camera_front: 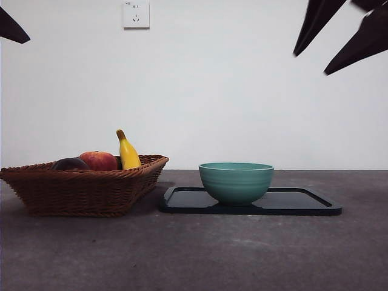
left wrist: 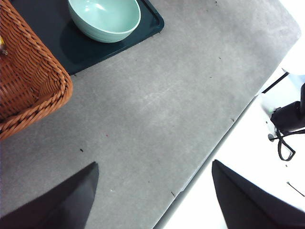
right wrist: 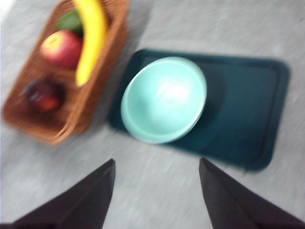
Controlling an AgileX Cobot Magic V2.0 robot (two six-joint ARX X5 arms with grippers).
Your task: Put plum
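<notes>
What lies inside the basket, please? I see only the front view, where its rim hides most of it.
Observer: The right wrist view looks down into the basket: the plum lies in one end, apart from the banana.
Operator: Is anything hidden behind the fruit I can see?
Observer: Yes, something green lies at the far end, beside the red-orange fruit; it is too blurred to name.
Operator: Is the bowl empty?
Observer: Yes, the left wrist view shows the bowl with nothing in it.
Operator: Is either end effector holding anything?
Observer: No. The right end effector and the left end effector are both open above the table.
</notes>
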